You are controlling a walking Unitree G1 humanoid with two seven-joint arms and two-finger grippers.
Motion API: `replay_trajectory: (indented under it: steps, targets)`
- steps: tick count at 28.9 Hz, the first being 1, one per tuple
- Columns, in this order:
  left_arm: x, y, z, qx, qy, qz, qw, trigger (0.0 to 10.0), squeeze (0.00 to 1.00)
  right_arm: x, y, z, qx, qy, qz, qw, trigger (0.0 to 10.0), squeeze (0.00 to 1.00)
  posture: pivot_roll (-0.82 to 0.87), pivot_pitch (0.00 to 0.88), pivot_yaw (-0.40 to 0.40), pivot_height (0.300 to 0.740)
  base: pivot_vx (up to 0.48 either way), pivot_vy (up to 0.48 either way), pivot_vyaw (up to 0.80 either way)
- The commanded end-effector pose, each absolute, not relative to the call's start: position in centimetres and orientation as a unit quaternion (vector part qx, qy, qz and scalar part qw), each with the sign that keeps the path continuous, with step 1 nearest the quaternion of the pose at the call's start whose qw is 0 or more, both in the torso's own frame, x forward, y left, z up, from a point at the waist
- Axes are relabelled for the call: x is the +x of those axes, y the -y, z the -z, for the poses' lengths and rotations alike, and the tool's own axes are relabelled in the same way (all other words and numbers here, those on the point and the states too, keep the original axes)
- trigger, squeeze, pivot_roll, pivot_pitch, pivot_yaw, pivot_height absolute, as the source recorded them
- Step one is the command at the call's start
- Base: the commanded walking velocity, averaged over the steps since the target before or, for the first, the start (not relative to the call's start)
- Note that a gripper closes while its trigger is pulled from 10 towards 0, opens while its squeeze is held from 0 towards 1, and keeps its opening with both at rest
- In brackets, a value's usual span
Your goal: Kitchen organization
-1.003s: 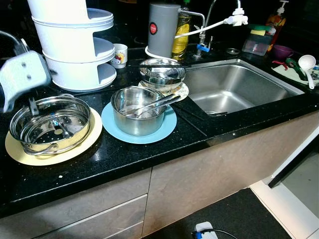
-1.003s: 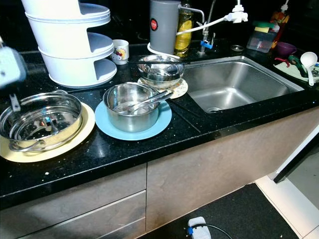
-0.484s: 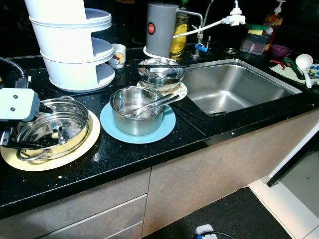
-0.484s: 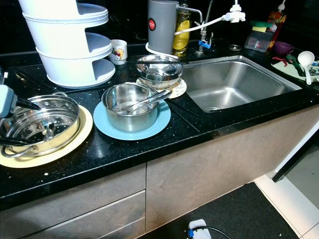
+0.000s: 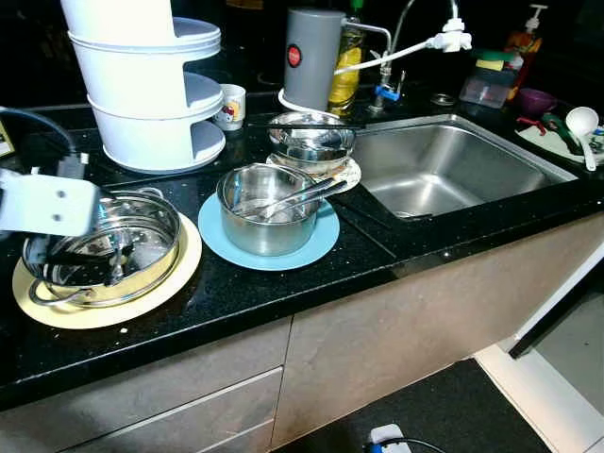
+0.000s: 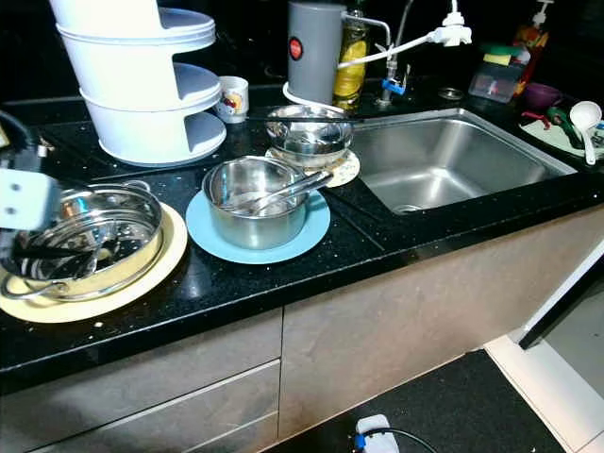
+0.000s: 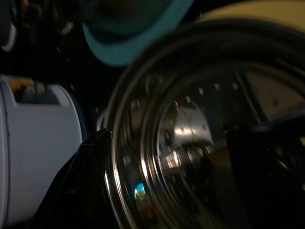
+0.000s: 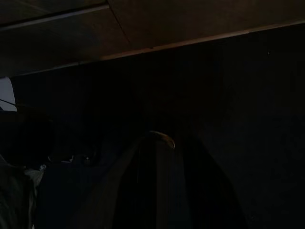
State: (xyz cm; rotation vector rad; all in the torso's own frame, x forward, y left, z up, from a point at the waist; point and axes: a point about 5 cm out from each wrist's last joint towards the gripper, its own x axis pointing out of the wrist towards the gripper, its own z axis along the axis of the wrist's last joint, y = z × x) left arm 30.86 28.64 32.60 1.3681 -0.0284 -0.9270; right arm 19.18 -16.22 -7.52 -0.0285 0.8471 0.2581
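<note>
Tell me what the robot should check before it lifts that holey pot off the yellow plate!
1. Left gripper at the steamer pot: ok, fingers reach inside it.
2. Fingers straddle the pot's rim: ok in the left wrist view, one finger outside.
3. Firm grip: cannot tell.
4. Pot sits on the yellow plate: ok.
5. Saucepan on the blue plate stands apart from the pot: ok.
6. Right gripper: cannot tell, view too dark.

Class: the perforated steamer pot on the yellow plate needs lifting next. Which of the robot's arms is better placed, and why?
The left. Its gripper is already at the steamer pot on the yellow plate, jaws spread either side of the pot's rim in the left wrist view. The right arm hangs idle, its wrist view dark.
</note>
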Motion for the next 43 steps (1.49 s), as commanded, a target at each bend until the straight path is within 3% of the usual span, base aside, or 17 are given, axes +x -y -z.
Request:
replay_trajectory:
  steps: [1, 6, 12, 15, 16, 20, 24, 26, 29, 33, 37, 41, 43]
  targets:
    - [31.1, -28.1, -32.4, 0.592, 0.029, 0.425, 0.684, 10.0, 0.00, 18.9, 16.6, 7.7, -0.009, -0.414, -0.115, 0.903, 10.0, 0.00, 0.02, 0.109, -0.050, 0.740, 0.000, 0.000, 0.00]
    - [30.8, -27.9, -31.3, 0.597, 0.022, 0.448, 0.665, 10.0, 0.00, 18.9, 16.7, 7.6, -0.009, -0.408, -0.115, 0.906, 10.0, 0.00, 0.01, 0.110, -0.047, 0.740, 0.000, 0.000, 0.00]
    - [31.3, -28.7, -32.5, 0.616, 0.042, 0.396, 0.680, 10.0, 0.00, 20.0, 17.1, 6.3, -0.011, -0.363, -0.172, 0.916, 10.0, 0.00, 0.02, 0.114, -0.052, 0.740, 0.000, 0.000, 0.00]
    - [31.4, -29.7, -34.4, 0.621, 0.044, 0.361, 0.694, 10.0, 0.00, 20.6, 16.2, 3.0, 0.028, -0.305, -0.352, 0.884, 10.0, 0.00, 0.02, 0.115, -0.050, 0.740, 0.000, 0.000, 0.00]
    - [31.4, -29.7, -34.4, 0.621, 0.044, 0.361, 0.694, 10.0, 0.00, 20.6, 16.2, 3.0, 0.028, -0.305, -0.352, 0.884, 10.0, 0.00, 0.02, 0.115, -0.050, 0.740, 0.000, 0.000, 0.00]
    - [30.7, -30.3, -35.6, 0.622, 0.023, 0.378, 0.686, 10.0, 0.00, 20.5, 16.0, -2.5, 0.082, -0.266, -0.498, 0.821, 10.0, 0.00, 0.01, 0.119, -0.044, 0.740, 0.000, 0.000, 0.00]
    - [30.6, -30.5, -35.6, 0.621, 0.009, 0.385, 0.682, 10.0, 0.00, 20.7, 15.8, -3.9, 0.091, -0.250, -0.517, 0.814, 10.0, 0.00, 0.01, 0.119, -0.044, 0.740, 0.000, 0.000, 0.00]
    - [30.4, -30.8, -35.6, 0.620, -0.015, 0.398, 0.676, 10.0, 0.00, 21.4, 15.0, -7.2, 0.119, -0.202, -0.551, 0.801, 10.0, 0.00, 0.02, 0.119, -0.043, 0.740, 0.000, 0.000, 0.00]
    - [30.4, -30.9, -35.6, 0.619, -0.023, 0.402, 0.674, 10.0, 0.00, 21.4, 14.5, -8.7, 0.134, -0.181, -0.568, 0.792, 10.0, 0.00, 0.02, 0.121, -0.041, 0.740, 0.000, 0.000, 0.00]
    - [30.0, -31.2, -35.4, 0.610, -0.054, 0.428, 0.665, 10.0, 0.00, 22.3, 12.5, -15.8, 0.192, -0.052, -0.621, 0.758, 10.0, 0.00, 0.02, 0.122, -0.042, 0.740, 0.000, 0.000, 0.00]
    - [29.8, -31.2, -35.3, 0.608, -0.060, 0.435, 0.661, 10.0, 0.00, 22.8, 12.2, -18.0, 0.202, -0.006, -0.619, 0.759, 10.0, 0.00, 0.02, 0.122, -0.042, 0.740, 0.000, 0.000, 0.00]
    - [29.8, -30.7, -35.1, 0.611, -0.047, 0.447, 0.652, 10.0, 0.00, 24.1, 12.3, -19.4, 0.189, 0.029, -0.589, 0.785, 10.0, 0.00, 0.02, 0.121, -0.044, 0.740, 0.000, 0.000, 0.00]
    - [30.1, -30.1, -34.5, 0.603, -0.032, 0.458, 0.653, 10.0, 0.00, 24.8, 12.3, -19.3, 0.161, 0.020, -0.562, 0.811, 10.0, 0.00, 0.02, 0.123, -0.044, 0.740, 0.000, 0.000, 0.00]
